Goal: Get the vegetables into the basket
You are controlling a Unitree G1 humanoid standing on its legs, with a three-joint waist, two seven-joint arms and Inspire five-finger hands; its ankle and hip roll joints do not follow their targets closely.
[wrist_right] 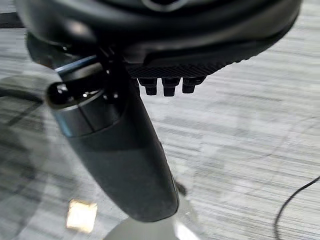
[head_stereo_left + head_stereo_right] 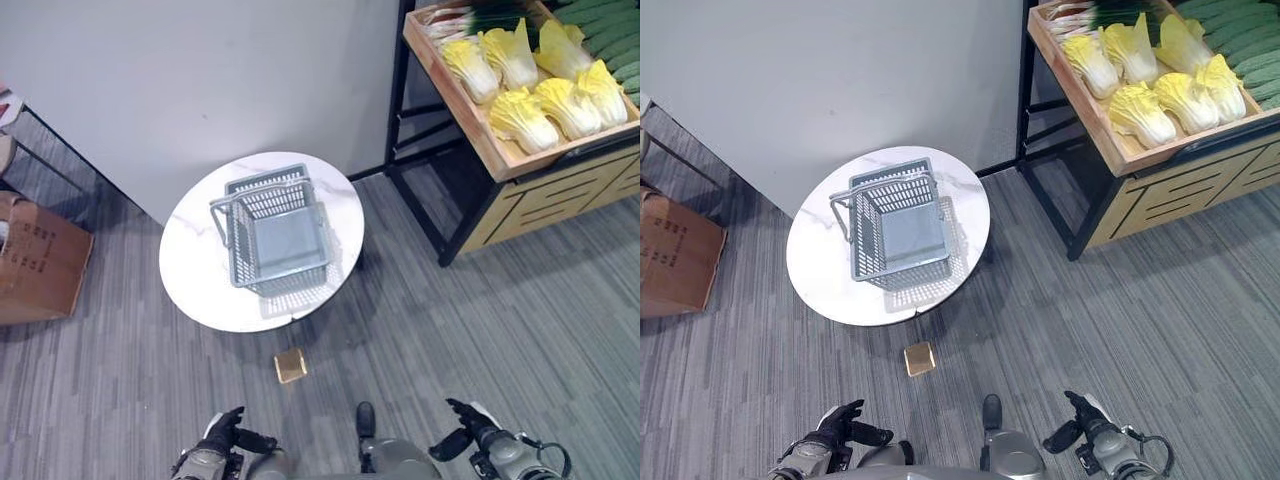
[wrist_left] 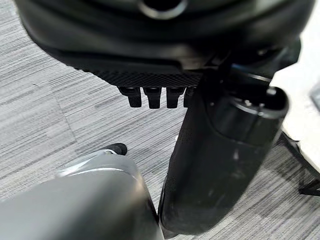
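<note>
Well apart: cabbages (image 2: pixel 545 80) on shelf (image 2: pixel 500 155), fingers (image 3: pixel 150 96) low.

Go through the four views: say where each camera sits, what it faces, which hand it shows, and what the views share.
Left eye view: on the head, looking down at the basket on the round table and the cabbages; both hands low.
Right eye view: the same scene; left hand, right hand.
Left wrist view: on the left arm, facing carpet; the hand's dark thumb and fingertips.
Right wrist view: on the right arm, facing carpet.
Both eyes share the brown square.
</note>
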